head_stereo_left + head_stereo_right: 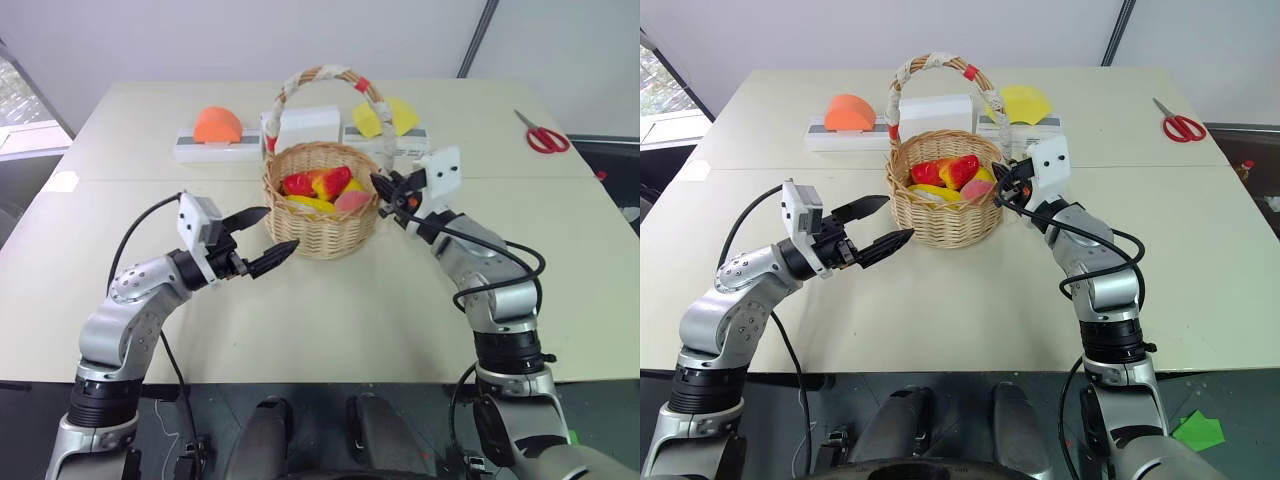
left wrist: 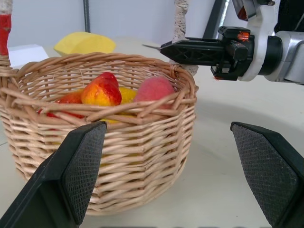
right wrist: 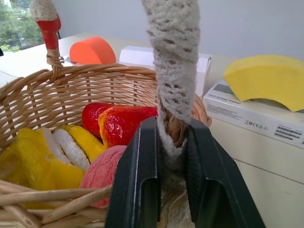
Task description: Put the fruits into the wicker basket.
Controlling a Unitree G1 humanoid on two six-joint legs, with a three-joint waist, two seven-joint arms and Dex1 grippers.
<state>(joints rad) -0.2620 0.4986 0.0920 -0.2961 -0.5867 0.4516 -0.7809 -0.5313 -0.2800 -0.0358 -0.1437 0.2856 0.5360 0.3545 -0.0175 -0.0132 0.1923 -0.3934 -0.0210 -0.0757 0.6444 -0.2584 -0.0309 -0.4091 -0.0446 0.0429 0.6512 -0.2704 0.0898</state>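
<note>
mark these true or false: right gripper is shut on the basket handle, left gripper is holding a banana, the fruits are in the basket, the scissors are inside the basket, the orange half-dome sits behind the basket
1. The right gripper is shut on the wicker basket's handle. True.
2. The left gripper is holding a banana. False: it is open and empty, beside the wicker basket.
3. The fruits lie in the wicker basket. True.
4. The scissors are inside the basket. False: they lie on the table, far off to the robot's right.
5. The orange half-dome sits behind the basket. True.
</note>
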